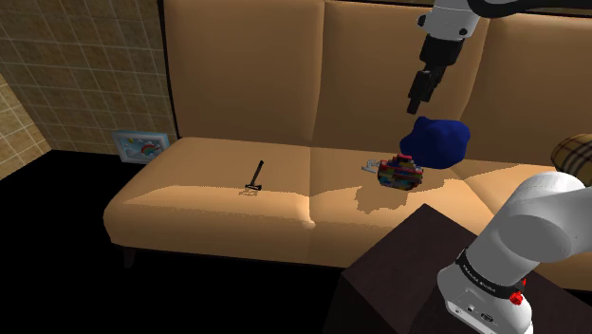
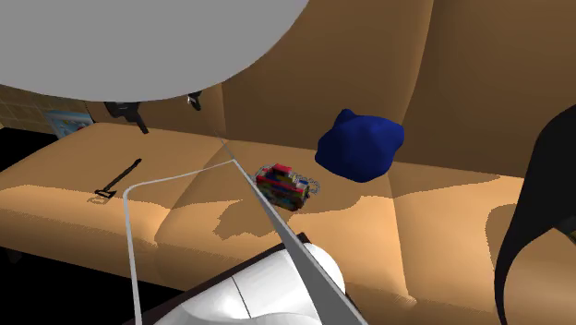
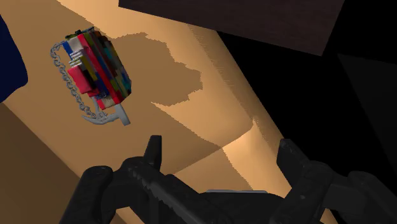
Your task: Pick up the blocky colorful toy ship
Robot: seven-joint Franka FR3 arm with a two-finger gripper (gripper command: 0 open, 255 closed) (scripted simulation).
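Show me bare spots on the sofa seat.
Free: the seat between the small dark tool and the toy ship, and the end left of the tool in the shoulder view. Crowded: around the ship, with the blue object close behind.

Tan sofa in front of a tiled wall. Dark blue lumpy cushion on the seat, against the backrest. Small dark hammer-like tool lies on the seat, well apart toward the shoulder view's left. Framed colourful picture beside the sofa's end. Plaid cushion at the shoulder view's right edge.
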